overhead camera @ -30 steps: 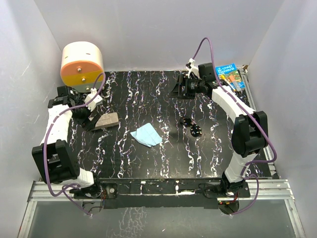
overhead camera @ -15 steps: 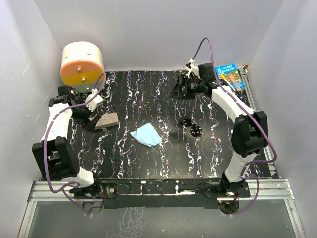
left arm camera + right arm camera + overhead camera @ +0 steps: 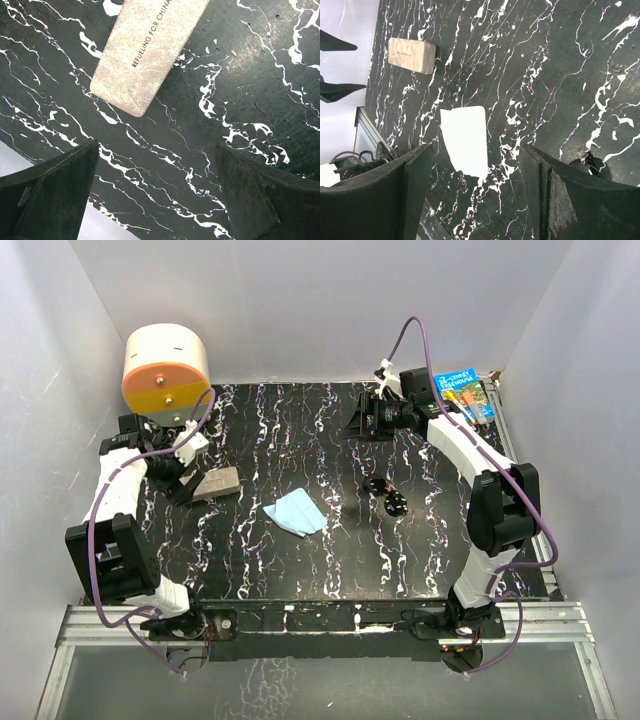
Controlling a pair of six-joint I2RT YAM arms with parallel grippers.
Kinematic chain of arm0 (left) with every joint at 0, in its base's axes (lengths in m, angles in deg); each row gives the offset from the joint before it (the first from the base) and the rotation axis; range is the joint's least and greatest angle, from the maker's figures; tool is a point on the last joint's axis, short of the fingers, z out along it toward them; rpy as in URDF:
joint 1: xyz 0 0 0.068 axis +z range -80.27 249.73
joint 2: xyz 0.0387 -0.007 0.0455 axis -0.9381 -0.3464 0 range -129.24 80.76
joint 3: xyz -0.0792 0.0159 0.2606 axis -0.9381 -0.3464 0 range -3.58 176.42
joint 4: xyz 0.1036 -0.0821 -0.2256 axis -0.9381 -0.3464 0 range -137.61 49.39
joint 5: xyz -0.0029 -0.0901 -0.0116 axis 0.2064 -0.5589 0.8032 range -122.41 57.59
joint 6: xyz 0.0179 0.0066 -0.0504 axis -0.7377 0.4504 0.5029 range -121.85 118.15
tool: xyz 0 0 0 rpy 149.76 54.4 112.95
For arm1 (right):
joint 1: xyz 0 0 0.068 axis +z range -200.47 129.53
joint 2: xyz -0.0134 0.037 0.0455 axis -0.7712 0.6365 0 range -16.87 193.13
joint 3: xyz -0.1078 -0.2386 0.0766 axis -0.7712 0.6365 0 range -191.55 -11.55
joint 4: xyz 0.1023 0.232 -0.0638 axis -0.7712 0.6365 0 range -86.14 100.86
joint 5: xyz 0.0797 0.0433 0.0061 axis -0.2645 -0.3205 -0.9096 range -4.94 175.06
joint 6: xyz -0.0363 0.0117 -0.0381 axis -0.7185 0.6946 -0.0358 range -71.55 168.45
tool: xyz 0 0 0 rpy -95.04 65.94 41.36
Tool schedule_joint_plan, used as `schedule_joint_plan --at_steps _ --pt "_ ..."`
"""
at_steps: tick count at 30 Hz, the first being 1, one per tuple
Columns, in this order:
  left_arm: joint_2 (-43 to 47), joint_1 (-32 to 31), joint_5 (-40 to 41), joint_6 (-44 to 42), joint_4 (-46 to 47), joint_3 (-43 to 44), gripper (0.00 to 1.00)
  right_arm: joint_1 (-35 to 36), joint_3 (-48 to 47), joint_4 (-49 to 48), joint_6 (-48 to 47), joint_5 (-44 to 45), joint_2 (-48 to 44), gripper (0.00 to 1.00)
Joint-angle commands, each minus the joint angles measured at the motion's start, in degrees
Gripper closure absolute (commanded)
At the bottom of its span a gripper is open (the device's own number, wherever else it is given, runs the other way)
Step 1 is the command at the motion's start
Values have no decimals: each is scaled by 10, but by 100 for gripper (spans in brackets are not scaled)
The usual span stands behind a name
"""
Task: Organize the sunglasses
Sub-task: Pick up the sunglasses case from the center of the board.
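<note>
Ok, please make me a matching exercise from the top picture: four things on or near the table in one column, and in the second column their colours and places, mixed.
Column one:
1. sunglasses
2. case
3. cloth
4. round container

Column two:
A. light blue, near the middle of the table
B. cream and orange, at the far left corner
C. glossy black, right of the middle
D. grey-brown, on the left side

Pairs: 1-C, 2-D, 3-A, 4-B.
</note>
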State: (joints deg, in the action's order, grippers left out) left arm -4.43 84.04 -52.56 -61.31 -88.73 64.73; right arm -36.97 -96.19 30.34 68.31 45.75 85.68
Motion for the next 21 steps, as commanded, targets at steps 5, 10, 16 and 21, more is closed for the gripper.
schedule_joint_plan --at_steps 5,10,16,21 --pt "-14 4 -13 -24 -8 6 3 -2 -20 -19 -3 -21 -12 25" --pt "-43 8 -29 -28 -17 25 3 -2 -21 -18 -2 -18 -13 25" --pt "-80 10 -31 -46 -9 39 3 -2 -19 -17 -2 -18 -14 25" --pt "-117 11 -67 -77 -53 90 3 -1 -10 -18 -3 -12 -18 25"
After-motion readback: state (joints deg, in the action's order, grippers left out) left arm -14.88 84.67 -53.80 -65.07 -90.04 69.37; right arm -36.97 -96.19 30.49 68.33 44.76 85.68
